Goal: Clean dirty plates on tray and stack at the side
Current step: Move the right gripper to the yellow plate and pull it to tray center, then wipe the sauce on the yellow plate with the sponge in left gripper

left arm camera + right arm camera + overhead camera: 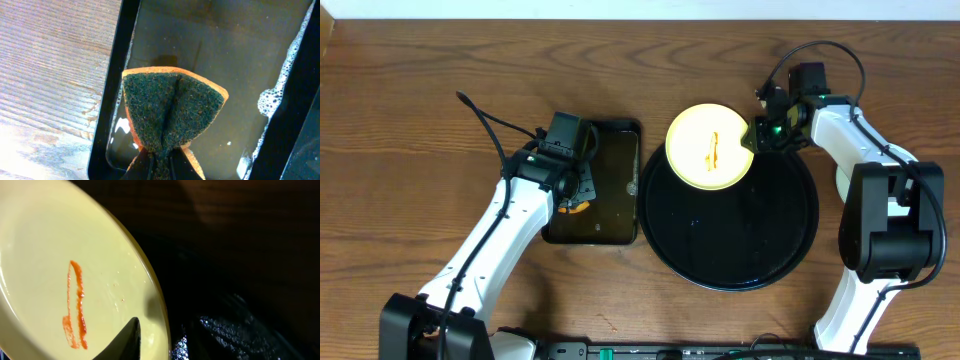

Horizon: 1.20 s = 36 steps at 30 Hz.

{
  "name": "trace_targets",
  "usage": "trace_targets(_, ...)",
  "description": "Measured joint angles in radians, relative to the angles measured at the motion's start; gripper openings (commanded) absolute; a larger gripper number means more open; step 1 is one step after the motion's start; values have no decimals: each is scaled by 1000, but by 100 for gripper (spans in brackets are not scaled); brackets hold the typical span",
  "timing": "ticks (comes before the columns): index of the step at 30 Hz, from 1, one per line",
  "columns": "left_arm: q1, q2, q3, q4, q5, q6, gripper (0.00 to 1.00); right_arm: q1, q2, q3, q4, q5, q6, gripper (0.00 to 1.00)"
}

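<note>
The yellow plate (710, 147) is lying at the upper left of the round black tray (760, 262), its top edge overhanging the tray's rim, and a streak of orange sauce (75, 305) is running down its middle. The right gripper (760, 133) is reaching in from the right of the overhead frame and is meeting the plate at its right-hand rim. In the right wrist view one dark finger (127, 337) is lying over the plate's upper face just inside the rim, while the other is just outside it, so the jaws are not yet pinching the rim, only straddling it. The plate is spreading away from those jaws toward the left of the frame, which is probably the side from which wiping will have to come. Over there, the left gripper (575, 190) is hanging above the rectangular tray (620, 215) of soapy water, its jaws squeezed tight on a sponge (172, 110) that is folding under the grip. The right arm is the nearer to the plate.
</note>
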Motion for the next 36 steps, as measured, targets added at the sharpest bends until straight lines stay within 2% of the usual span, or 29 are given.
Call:
trace_targets(3,0,0,0,0,0,0,8,2,0,-26,7,-5,1,8)
trace_targets(4,0,0,0,0,0,0,8,3,0,-34,8,-6,2,2)
trace_targets(5,0,0,0,0,0,0,8,5,0,-40,9,-8,-2,1)
trace_targets(11,0,0,0,0,0,0,8,16,0,-44,-29,-33,8,1)
trace_targets(20,0,0,0,34,43,15,7,18,-84,-60,-378,-16,16,1)
trace_targets(23,0,0,0,62,98,32,7,20,-163,-79,-401,0,31,1)
trace_targets(26,0,0,0,84,168,52,7,34,-242,-148,-366,11,56,1)
trace_targets(31,-35,0,0,96,238,69,7,54,-335,-404,-153,28,131,1)
trace_targets(36,-185,0,0,149,260,75,7,60,-354,-517,6,36,195,1)
